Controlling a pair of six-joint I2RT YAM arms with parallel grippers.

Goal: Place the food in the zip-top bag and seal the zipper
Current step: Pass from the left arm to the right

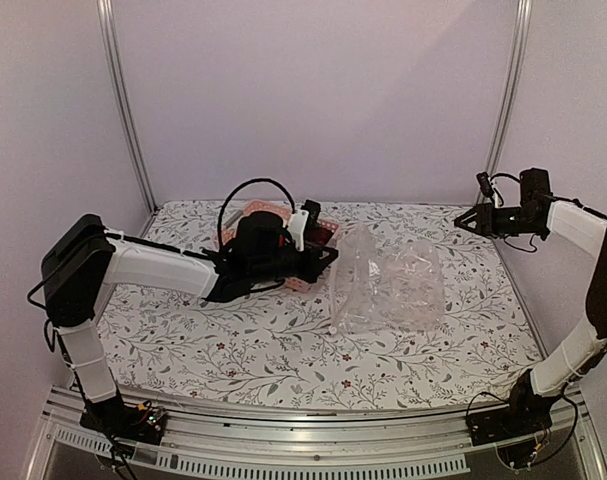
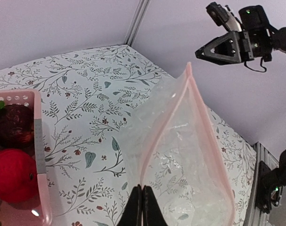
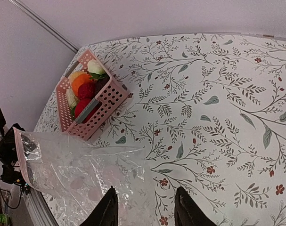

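Note:
The clear zip-top bag (image 1: pixel 388 285) lies right of centre with its mouth held open and upright. My left gripper (image 1: pixel 331 258) is shut on the bag's mouth rim; in the left wrist view its closed fingertips (image 2: pixel 142 190) pinch the pink zipper strip (image 2: pixel 154 134). The food sits in the pink basket (image 1: pixel 266 210): an orange (image 3: pixel 79 82), a red round one (image 3: pixel 86 89), a white radish with green leaves (image 3: pixel 95 68). My right gripper (image 1: pixel 465 221) is open and empty, raised in the air at the far right, to the right of the bag (image 3: pixel 81 174).
The basket (image 2: pixel 38 136) stands just left of the bag, partly hidden behind the left arm in the top view. A red round toy (image 2: pixel 11 174) and a dark red one (image 2: pixel 13 125) show inside it. Walls and metal posts enclose the floral table.

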